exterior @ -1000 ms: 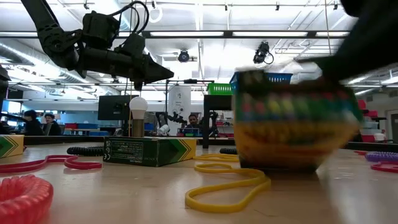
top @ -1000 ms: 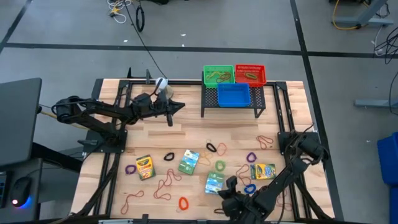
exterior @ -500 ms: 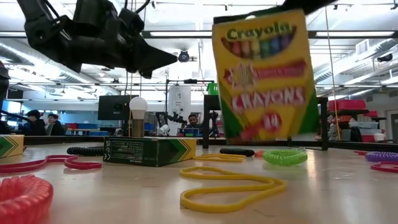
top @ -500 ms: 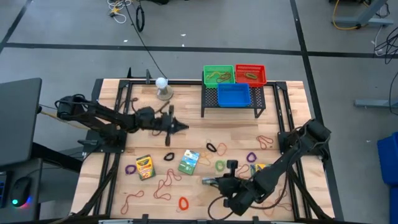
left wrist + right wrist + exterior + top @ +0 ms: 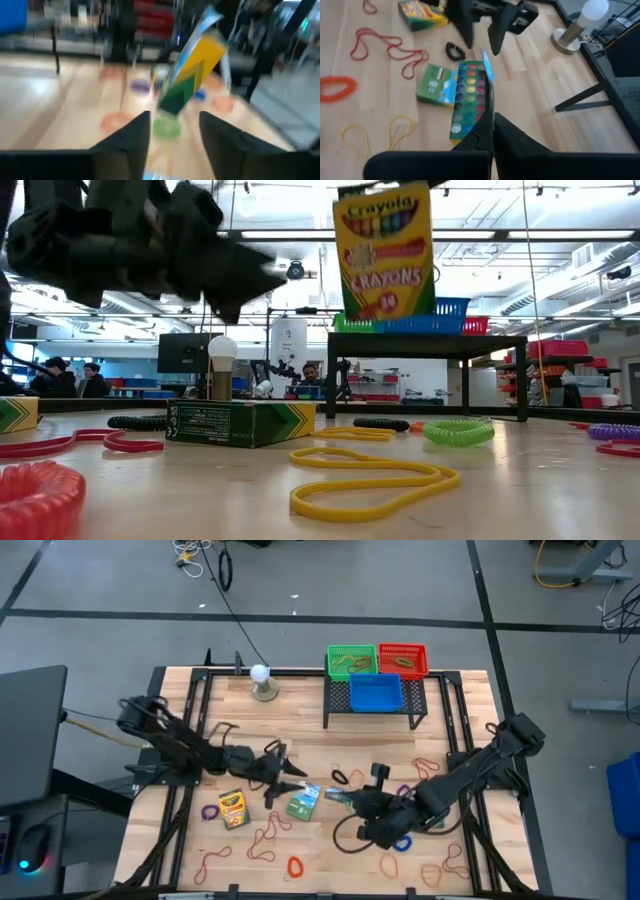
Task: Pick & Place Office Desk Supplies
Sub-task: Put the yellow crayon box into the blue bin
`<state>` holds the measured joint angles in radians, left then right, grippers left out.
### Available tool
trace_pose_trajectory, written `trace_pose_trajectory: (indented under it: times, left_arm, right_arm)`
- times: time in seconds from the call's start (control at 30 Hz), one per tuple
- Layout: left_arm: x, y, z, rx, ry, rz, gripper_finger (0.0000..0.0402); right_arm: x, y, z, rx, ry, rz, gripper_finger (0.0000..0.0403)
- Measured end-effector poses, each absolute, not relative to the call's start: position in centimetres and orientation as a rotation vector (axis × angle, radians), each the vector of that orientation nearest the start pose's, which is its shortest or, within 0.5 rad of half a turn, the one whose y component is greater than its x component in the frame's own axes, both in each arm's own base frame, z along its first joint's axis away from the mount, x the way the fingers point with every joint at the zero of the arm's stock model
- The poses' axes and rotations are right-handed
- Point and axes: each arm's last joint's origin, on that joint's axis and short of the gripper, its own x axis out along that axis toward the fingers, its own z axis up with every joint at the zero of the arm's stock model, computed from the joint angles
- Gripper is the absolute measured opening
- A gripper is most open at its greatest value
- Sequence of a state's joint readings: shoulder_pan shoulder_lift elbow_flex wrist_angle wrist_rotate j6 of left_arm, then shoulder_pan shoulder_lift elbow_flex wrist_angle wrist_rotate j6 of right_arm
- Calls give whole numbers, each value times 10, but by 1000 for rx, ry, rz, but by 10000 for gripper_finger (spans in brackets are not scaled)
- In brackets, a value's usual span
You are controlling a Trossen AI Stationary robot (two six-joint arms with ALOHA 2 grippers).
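Observation:
My right gripper (image 5: 350,802) is shut on a yellow Crayola crayon box (image 5: 385,250) that hangs in the air over the table's middle. My left gripper (image 5: 288,776) stands open just left of it, fingers level and pointing at the box (image 5: 192,70), holding nothing. A green crayon box (image 5: 303,802) lies flat below them, and another green and yellow one (image 5: 233,808) lies farther left. Reddish rubber bands (image 5: 268,832) and small coloured loops (image 5: 353,806) lie scattered on the wood. My right gripper pinches the crayon box by its top end (image 5: 487,117) between its two fingers, coming slanting down from the table's right side. The box hangs upright below the fingers (image 5: 385,250), lifted clear of the table.
A black rack (image 5: 375,705) with green, red and blue bins stands at the far edge. A white ball on a round stand (image 5: 261,680) is at the far left. A yellow rubber band (image 5: 370,480) lies near the low camera. People sit in the room behind.
My right gripper has risen and gone toward the far edge, lifting the crayon box from the table until it hangs upright. My left gripper has swung from beside the white ball toward the near edge and the middle, sinking a little, and has opened.

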<state>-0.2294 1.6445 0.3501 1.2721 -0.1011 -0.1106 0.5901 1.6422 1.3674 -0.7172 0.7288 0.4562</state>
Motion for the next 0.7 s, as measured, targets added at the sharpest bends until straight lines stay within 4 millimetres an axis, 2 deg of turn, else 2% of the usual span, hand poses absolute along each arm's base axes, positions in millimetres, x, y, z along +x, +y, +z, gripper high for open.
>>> trace_pose_trajectory:
  times: [0.07,0.17,0.3,0.47,0.7]
  left_arm:
    - [256,-60,144,-109,-62,-109,217]
    - [265,-60,138,-117,-102,-64,248]
    - [288,-66,136,-118,-111,-74,272]
    - [306,-72,140,-70,-142,-121,277]
    - [311,-73,141,-33,-127,-130,262]
  right_arm:
    - [293,170,288,-160,710,-300,3]
    - [292,165,294,-140,693,-305,3]
    - [294,161,298,-124,676,-310,3]
    - [298,158,300,-114,659,-307,3]
    - [301,157,301,-96,641,-299,2]
